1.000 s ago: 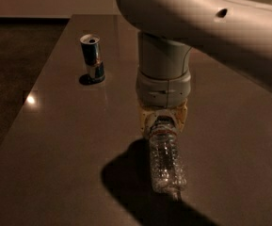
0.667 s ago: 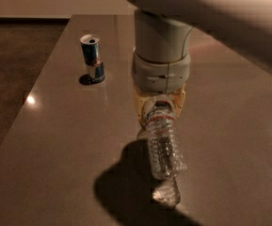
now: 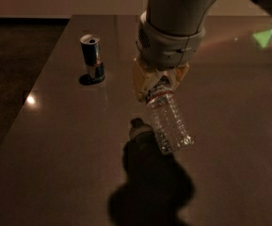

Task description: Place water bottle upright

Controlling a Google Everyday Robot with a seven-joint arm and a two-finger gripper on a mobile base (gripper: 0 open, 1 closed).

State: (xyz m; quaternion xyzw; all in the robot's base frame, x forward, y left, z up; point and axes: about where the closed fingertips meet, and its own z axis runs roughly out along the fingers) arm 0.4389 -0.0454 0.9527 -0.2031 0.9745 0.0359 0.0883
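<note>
I note the gripper [image 3: 158, 89] pinching the water bottle [image 3: 171, 122] around its middle, right of the blue-silver can [image 3: 92, 58]. Bottle tilted, base lowest. 1 can, upright.

The yellowish gripper [image 3: 156, 89], under a grey arm [image 3: 173, 22] above the glossy brown table [image 3: 65, 154], clasps the clear, ribbed water bottle [image 3: 172, 126], banded white and red around its middle. 1 can [image 3: 92, 59], well apart, is blue and silver.

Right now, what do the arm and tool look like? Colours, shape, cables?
The arm: fat, rounded, pale grey shell, ending in a cylindrical wrist with a slotted vent on its side. The tool, above the table right of the can: stubby yellowish fingers around the bottle's body. No cables or markings visible.
</note>
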